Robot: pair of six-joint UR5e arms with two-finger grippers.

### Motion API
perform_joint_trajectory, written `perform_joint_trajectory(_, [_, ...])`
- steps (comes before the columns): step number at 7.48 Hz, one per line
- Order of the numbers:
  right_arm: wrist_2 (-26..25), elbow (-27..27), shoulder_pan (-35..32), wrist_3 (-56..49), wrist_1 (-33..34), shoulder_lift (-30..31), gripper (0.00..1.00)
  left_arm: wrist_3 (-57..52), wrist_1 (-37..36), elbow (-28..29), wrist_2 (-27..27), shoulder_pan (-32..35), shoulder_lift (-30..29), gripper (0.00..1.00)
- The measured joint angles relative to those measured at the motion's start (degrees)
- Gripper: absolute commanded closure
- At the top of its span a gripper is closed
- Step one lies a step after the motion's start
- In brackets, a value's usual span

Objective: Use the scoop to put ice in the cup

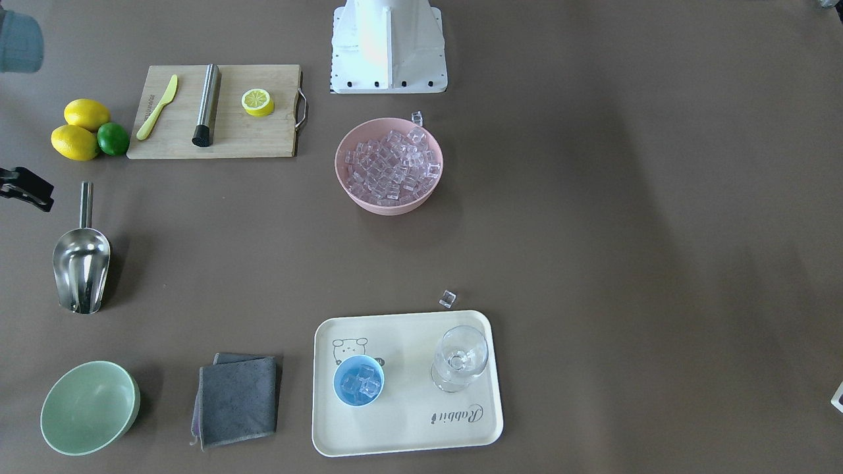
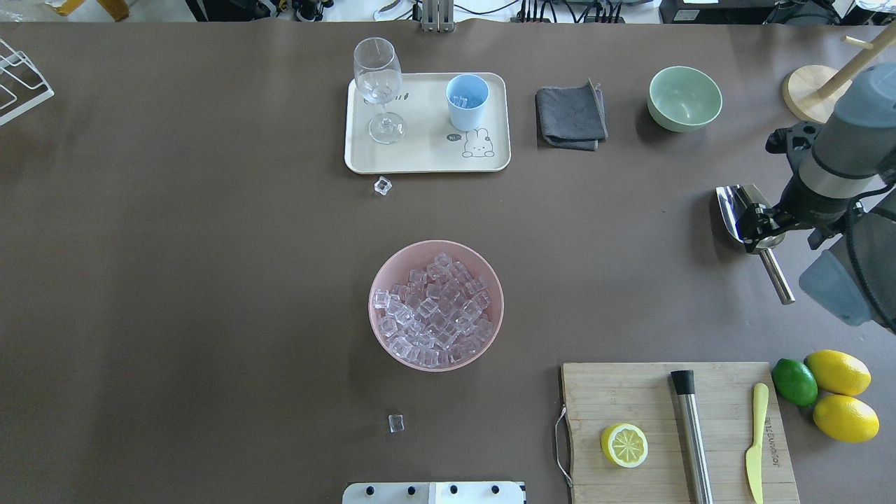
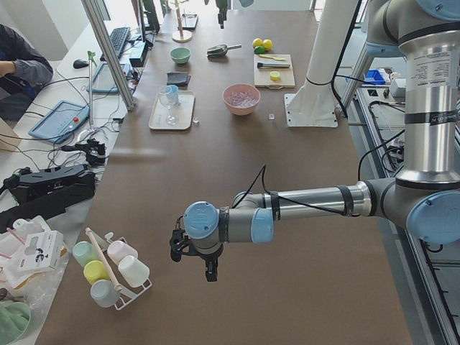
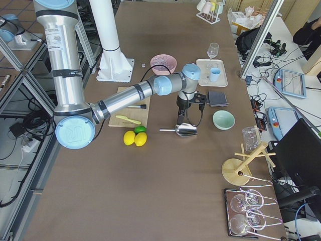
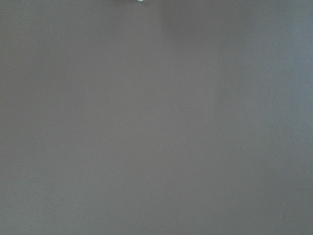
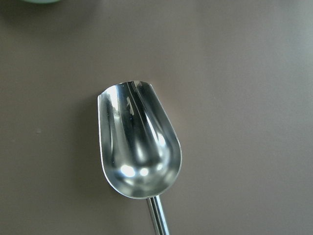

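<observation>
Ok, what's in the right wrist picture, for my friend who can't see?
An empty shiny steel scoop lies on the brown table, handle running off the bottom edge. A sliver of pale green bowl shows top left.

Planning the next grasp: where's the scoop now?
Overhead view: the scoop lies empty on the table at the robot's right, under the right tool, between the pale green bowl and the cutting board.

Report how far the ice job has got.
Done: the cup holds several ice cubes. In hand: nothing; the scoop lies empty on the table, the right claw hovering over it. Left: perhaps more scoops from the pink bowl, plus stray cubes.
</observation>
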State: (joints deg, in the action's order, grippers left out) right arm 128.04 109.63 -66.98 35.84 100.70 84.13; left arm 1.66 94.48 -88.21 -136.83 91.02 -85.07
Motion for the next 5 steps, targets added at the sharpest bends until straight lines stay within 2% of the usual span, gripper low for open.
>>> perform_joint_trajectory(1, [3.18,1.00,-6.10,-4.30,1.16,1.10,0.00,0.15,0.00,0.04,-0.01,-0.04,-0.01,0.02])
perform_joint_trajectory(3, [5.88,0.51,-17.26,-25.10,8.54,2.02,0.00,0.26,0.05,0.08,-0.02,-0.18,-0.01,0.02])
perform_joint_trajectory(5, [6.05,-5.02,-25.54,-44.49,11.79,4.24,0.00,0.19,0.08,0.06,-0.06,-0.22,-0.05,0.02])
